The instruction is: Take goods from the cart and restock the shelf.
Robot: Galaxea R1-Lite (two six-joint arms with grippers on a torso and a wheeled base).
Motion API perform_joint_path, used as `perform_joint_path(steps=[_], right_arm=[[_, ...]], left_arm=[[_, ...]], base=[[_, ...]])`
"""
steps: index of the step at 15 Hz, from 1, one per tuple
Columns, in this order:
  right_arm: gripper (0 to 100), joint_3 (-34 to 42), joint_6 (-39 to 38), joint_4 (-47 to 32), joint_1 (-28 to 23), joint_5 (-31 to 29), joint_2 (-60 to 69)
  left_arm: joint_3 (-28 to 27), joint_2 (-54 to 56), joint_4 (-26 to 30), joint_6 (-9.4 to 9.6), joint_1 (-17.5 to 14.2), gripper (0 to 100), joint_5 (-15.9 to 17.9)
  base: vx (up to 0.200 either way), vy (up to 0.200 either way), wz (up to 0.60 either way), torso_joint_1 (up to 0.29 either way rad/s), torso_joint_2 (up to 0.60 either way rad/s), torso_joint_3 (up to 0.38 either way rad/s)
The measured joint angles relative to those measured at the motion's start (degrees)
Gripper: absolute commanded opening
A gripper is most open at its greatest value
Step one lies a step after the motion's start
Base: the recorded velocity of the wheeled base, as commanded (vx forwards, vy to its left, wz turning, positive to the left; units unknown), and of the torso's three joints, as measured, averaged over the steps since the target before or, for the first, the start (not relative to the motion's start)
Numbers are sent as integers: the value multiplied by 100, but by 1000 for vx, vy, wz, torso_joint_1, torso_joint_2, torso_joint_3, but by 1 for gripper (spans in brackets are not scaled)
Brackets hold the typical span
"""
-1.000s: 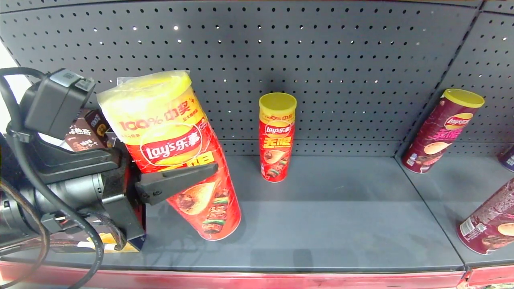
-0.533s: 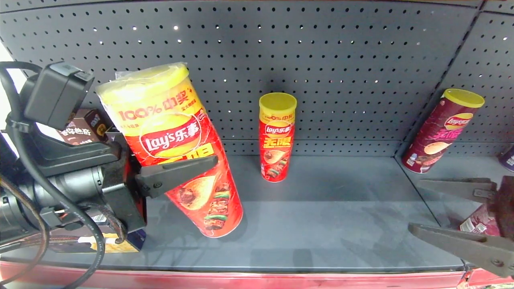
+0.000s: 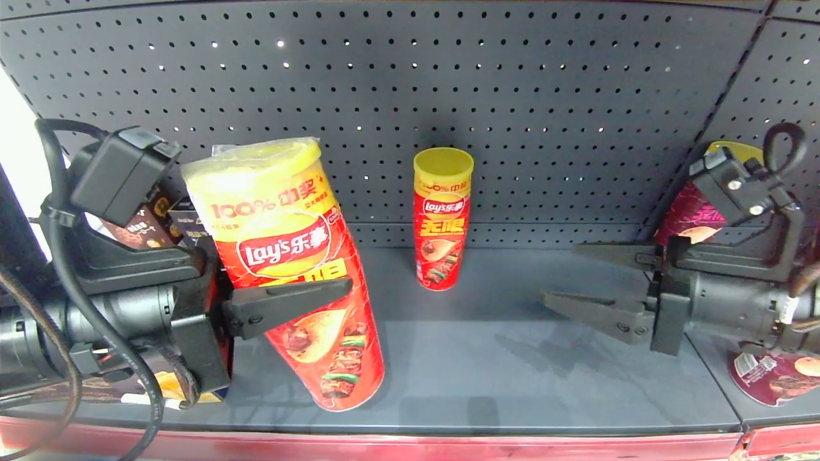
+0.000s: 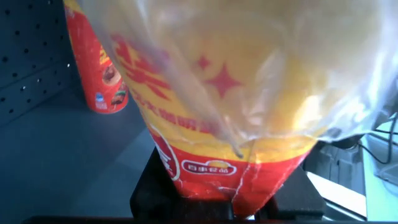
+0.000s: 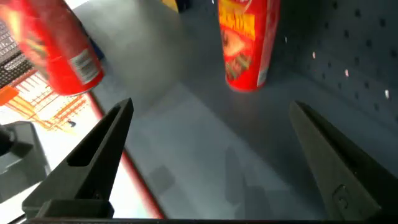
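Note:
A big red chips can point(image 3: 288, 256) with a yellow lid under clear plastic leans tilted at the front left of the grey shelf point(image 3: 512, 371). My left gripper point(image 3: 301, 291) is shut on its middle. Whether the base rests on the shelf I cannot tell. The left wrist view has the held can point(image 4: 249, 93) up close. A smaller red can point(image 3: 442, 221) stands upright near the pegboard, also seen as the far can point(image 4: 99, 74). My right gripper point(image 3: 564, 275) hovers open to its right, holding nothing. From the right wrist, the right gripper point(image 5: 211, 124) points toward the upright can point(image 5: 249, 43) and the held can point(image 5: 56, 50).
Maroon cans sit on the neighbouring shelf section: one point(image 3: 688, 221) behind my right arm, another point(image 3: 769, 378) near the front right. Dark snack boxes point(image 3: 138, 221) stand behind my left arm, and a box point(image 3: 173, 387) lies under it. A red lip point(image 3: 448, 445) marks the shelf's front edge.
The right gripper has come in from the right, open, and moved left over the shelf. The left gripper has barely moved with the can.

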State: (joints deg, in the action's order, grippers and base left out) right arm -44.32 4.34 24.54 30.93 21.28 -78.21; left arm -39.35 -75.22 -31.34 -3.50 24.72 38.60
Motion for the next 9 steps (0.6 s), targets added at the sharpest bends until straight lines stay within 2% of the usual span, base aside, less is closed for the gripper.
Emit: perform_joint_path(steps=[3, 6, 9], right_arm=[[100, -542, 290, 335, -196, 581, -751], [100, -1047, 833, 685, -546, 1846, -1468], [100, -1414, 951, 1268, -703, 2606, -2174]], left_arm=[[-271, 33, 149, 0, -24, 0, 71], [-382, -11, 151, 0, -111, 0, 158], [-301, -20, 140, 9, -141, 0, 234]], base=[[0, 0, 0, 0, 0, 0], [0, 0, 0, 0, 0, 0], [0, 0, 0, 0, 0, 0]])
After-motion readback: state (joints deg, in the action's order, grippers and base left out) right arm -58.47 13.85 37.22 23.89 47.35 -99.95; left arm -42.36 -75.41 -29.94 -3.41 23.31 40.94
